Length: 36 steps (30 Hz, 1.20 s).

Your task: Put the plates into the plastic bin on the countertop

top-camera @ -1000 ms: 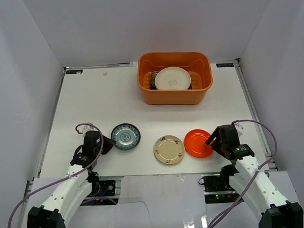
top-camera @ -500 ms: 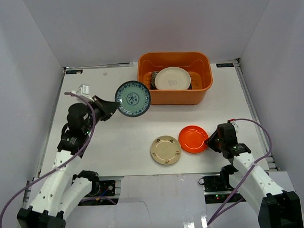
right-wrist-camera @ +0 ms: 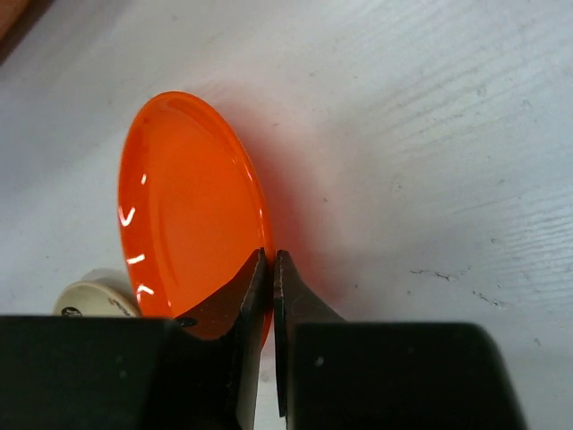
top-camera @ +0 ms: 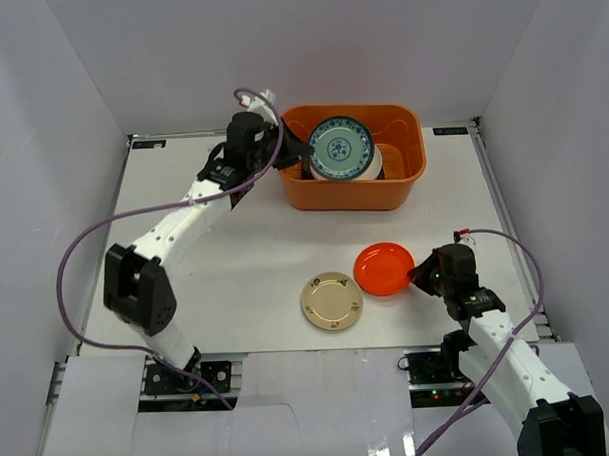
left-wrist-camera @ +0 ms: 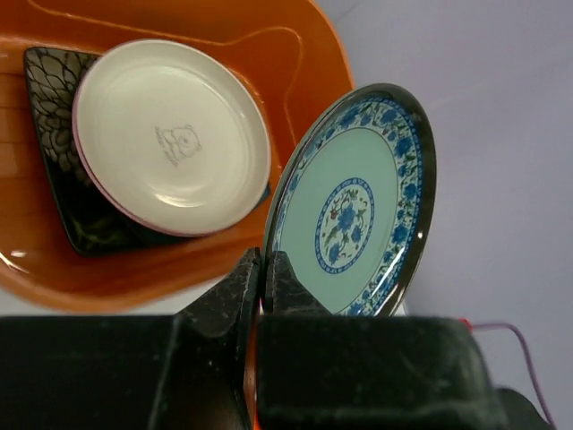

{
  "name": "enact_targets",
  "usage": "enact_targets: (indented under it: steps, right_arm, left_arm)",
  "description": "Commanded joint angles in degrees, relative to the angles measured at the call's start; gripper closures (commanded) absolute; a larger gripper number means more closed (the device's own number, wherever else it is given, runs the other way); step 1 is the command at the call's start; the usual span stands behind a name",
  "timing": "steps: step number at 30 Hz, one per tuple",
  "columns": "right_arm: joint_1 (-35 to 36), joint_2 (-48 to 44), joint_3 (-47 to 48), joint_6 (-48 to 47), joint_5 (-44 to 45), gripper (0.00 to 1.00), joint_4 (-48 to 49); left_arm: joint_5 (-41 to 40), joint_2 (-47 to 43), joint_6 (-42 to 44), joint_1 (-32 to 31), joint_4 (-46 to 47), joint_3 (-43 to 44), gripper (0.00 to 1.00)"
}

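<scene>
While the left gripper [left-wrist-camera: 266, 269] pinches the blue-patterned plate [left-wrist-camera: 358, 206] by its rim above the plastic bin [top-camera: 351, 194] (white plate [left-wrist-camera: 170, 134] inside), the right gripper [right-wrist-camera: 271, 269] clamps the tilted orange-red plate [right-wrist-camera: 192, 215] at its edge.

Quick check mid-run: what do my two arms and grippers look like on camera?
The left arm and right arm each have white links, black joints and a loose mauve cable looping alongside. The left gripper and right gripper are matte black, blocky bodies tapering to wedge-shaped fingers.

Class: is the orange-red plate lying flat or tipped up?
Tipped up: the orange-red plate leans at an angle, rim pinched by the right gripper.
</scene>
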Motion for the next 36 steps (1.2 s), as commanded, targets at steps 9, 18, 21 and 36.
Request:
enact_targets:
  steps: [9, 18, 21, 36]
  right_arm:
    - [0.3, -6.8, 11.4, -9.5, -14.2, 0.92, 1.0]
    - [0.8, -1.6, 25.1, -14.3, -19.0, 0.92, 5.4]
    - [0.7, 3.1, 29.4, -14.7, -15.3, 0.92, 6.9]
    - [0.3, 29.2, 44.6, -14.2, -5.3, 0.92, 16.4]
  left_arm:
    - [-3.1, 28.8, 8.0, 0.3, -13.9, 33.8, 1.00]
    - [-2.0, 36.2, 8.5, 0.3, -14.3, 40.5, 0.87]
    - [-1.4, 37.4, 9.0, 0.4, -14.4, 42.1, 0.58]
    - [-9.3, 13.8, 17.5, 2.6, -13.4, 33.4, 0.14]
